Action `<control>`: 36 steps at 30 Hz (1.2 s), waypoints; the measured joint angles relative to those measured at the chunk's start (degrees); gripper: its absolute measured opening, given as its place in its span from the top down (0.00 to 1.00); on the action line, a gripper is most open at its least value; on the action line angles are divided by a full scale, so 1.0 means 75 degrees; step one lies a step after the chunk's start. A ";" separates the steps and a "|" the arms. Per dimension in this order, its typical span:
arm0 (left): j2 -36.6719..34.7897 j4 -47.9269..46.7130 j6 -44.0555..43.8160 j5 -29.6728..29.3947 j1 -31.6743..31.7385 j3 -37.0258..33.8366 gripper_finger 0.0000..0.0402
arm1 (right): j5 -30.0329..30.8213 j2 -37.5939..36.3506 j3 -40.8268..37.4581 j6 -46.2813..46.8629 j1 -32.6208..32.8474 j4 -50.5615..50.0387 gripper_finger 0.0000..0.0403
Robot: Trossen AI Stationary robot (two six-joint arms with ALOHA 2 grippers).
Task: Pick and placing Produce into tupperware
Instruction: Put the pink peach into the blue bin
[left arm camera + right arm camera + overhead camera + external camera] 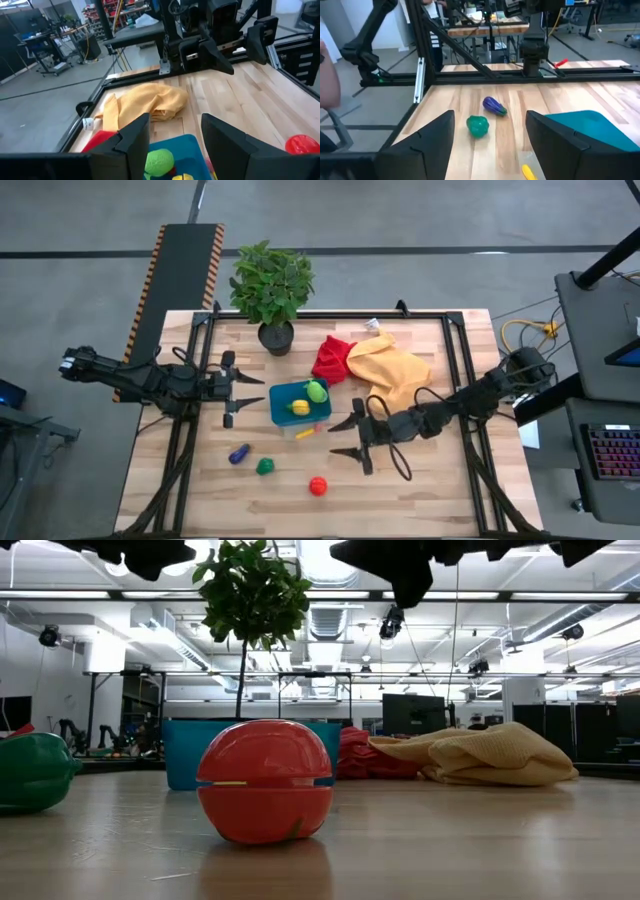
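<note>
The tupperware (285, 398) sits near the middle of the table (420, 490), a shallow teal-blue tub with a lime-green piece (316, 391) and a yellow piece (300, 407) lying inside it. At about nine o'clock from the tub hangs the left tool (238, 397), its two fingers spread apart and pointing toward the tub, holding nothing. At about four o'clock from the tub is the right tool (350, 436), fingers also splayed wide and empty, aimed back toward the tub's near corner.

A small yellow piece (304, 433) lies on the wood just beside the tub's near edge, at six o'clock. Farther off toward seven o'clock rest a purple eggplant (238, 453) and a green pepper (265, 467), close to each other but apart. A red tomato (318, 486) lies alone at six o'clock, well out from the tub; from table height it fills the foreground (264, 781) with the tub's blue wall (185, 752) behind it.

At one o'clock from the tub a red cloth (333, 359) is bunched up, touching a larger yellow cloth (391, 370) that spreads toward two o'clock. A potted plant (271, 290) stands at twelve o'clock near the table's far edge.
</note>
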 joint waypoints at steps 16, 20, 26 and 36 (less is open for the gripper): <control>0.0006 0.0247 0.0000 0.0002 0.0002 0.0000 0.59 | 0.0743 0.0294 0.0050 0.1925 -0.0007 -0.1103 0.41; 0.0000 0.0297 -0.0017 0.0002 -0.0001 0.0000 0.59 | 0.1045 0.0869 0.0127 0.2510 0.0085 -0.1209 0.43; 0.0021 0.0430 -0.0069 0.0002 0.0001 0.0000 0.59 | 0.1264 0.1703 0.0466 0.3226 0.0098 -0.1309 0.45; 0.0199 0.0642 -0.0075 0.0002 0.0002 -0.0003 0.59 | 0.1829 0.2938 0.2098 0.4754 0.0131 -0.4141 0.45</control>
